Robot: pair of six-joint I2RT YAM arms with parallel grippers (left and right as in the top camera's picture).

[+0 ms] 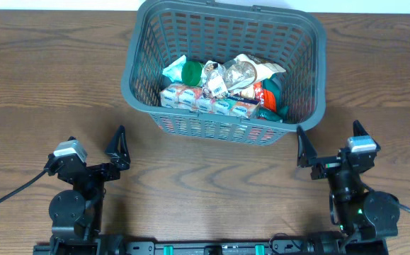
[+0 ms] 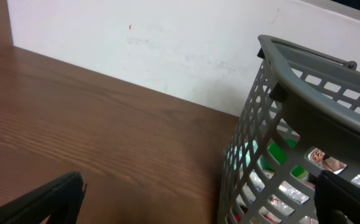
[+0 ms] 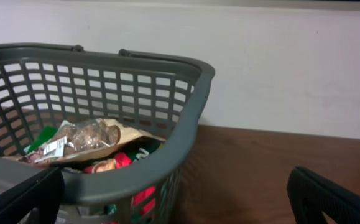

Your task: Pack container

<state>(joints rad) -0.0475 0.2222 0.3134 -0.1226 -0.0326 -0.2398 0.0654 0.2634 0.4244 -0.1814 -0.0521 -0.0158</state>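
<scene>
The container (image 1: 137, 85), a large dark grey slotted basket, stands at the table's far middle and holds several snack packets (image 1: 222, 88). My left gripper (image 1: 95, 146) is open and empty near the front left, apart from the basket. My right gripper (image 1: 330, 144) is open and empty near the front right, just short of the basket's near right corner. The left wrist view shows the basket's left side (image 2: 273, 149). The right wrist view shows its near right corner (image 3: 167, 149) with packets (image 3: 80, 140) inside.
A white wall (image 2: 167, 43) runs along the table's far edge behind the basket. A cable (image 1: 6, 195) trails from the left arm to the left edge. Bare wood (image 1: 49, 85) lies on both sides of the basket.
</scene>
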